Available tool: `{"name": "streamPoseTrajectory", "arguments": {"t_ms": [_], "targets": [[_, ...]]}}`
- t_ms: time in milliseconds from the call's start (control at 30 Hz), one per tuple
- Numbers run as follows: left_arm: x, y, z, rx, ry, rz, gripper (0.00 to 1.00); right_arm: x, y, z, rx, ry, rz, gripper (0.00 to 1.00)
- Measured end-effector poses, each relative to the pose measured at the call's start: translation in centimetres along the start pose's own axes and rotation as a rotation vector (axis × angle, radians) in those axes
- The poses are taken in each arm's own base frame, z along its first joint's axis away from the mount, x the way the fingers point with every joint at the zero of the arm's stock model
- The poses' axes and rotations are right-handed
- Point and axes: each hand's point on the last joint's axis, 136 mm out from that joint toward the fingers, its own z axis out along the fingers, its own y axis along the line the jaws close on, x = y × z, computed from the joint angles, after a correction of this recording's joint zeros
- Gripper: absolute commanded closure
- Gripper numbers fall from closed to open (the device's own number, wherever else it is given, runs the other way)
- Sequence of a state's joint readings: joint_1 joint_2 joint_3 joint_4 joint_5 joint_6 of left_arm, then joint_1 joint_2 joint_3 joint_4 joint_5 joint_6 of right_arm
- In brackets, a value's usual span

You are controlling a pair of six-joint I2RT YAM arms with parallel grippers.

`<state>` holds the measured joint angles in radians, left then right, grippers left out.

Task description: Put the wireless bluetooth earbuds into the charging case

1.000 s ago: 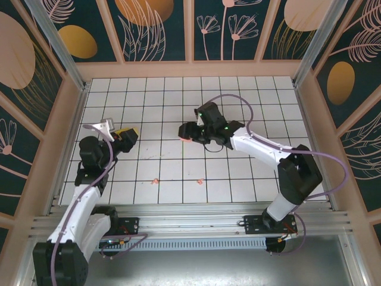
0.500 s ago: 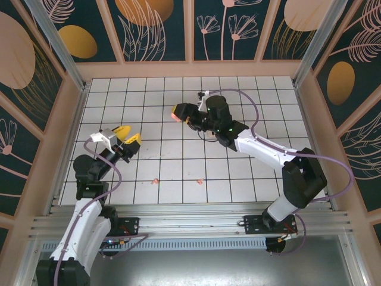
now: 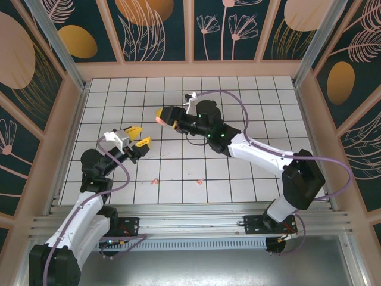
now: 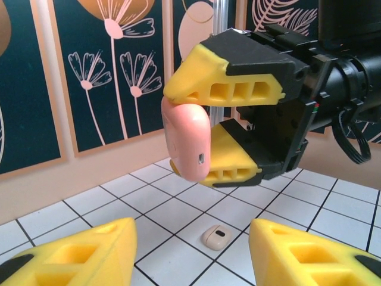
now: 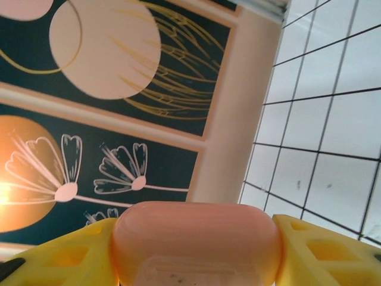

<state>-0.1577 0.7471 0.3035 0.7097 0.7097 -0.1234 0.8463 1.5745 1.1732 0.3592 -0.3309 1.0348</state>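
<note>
My right gripper (image 3: pixel 166 115) is shut on the pink charging case (image 3: pixel 160 115) and holds it in the air over the middle of the tiled floor. In the right wrist view the case (image 5: pixel 193 235) sits crosswise between the two yellow fingers (image 5: pixel 65 256). The left wrist view has the case (image 4: pixel 187 140) upright in that grip, straight ahead. My left gripper (image 3: pixel 141 135) stands open and holds nothing, a little left of the case and nearer to me. Two tiny pink earbuds (image 3: pixel 155 180) (image 3: pixel 200 180) lie on tiles near the front.
A small beige rounded piece (image 4: pixel 215 236) with a dark slot lies on the floor beyond the held case. Wooden walls with dark floral panels (image 3: pixel 155 30) enclose the tiled floor (image 3: pixel 268 101).
My right gripper has lifted the pink case higher and carried it to the left. My left gripper has swung right, toward the case.
</note>
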Motion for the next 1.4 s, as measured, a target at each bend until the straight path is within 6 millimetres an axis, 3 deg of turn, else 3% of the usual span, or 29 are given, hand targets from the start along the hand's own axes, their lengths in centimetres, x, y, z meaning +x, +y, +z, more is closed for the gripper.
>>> {"name": "streamPoseTrajectory", "arguments": {"t_ms": [167, 833, 1100, 1233, 1400], "targets": [[-0.4, 0.0, 0.4, 0.004, -0.02, 0.007, 0.48, 1.1, 1.3, 0.8, -0.017, 0.022, -0.018, 0.47], [-2.2, 1.0, 1.2, -0.033, -0.079, -0.062, 0.55, 3.6, 1.4, 2.5, 0.009, 0.066, -0.079, 0.47], [-2.0, 1.0, 1.4, -0.029, -0.073, -0.077, 0.61, 4.0, 1.8, 2.6, 0.005, 0.073, -0.096, 0.47], [-2.3, 0.9, 1.5, -0.023, -0.078, -0.077, 0.71, 3.8, 2.2, 2.7, 0.001, 0.066, -0.102, 0.48], [-2.5, 1.0, 1.5, -0.027, -0.082, -0.075, 0.77, 3.6, 2.4, 2.7, 0.001, 0.055, -0.118, 0.47]]}}
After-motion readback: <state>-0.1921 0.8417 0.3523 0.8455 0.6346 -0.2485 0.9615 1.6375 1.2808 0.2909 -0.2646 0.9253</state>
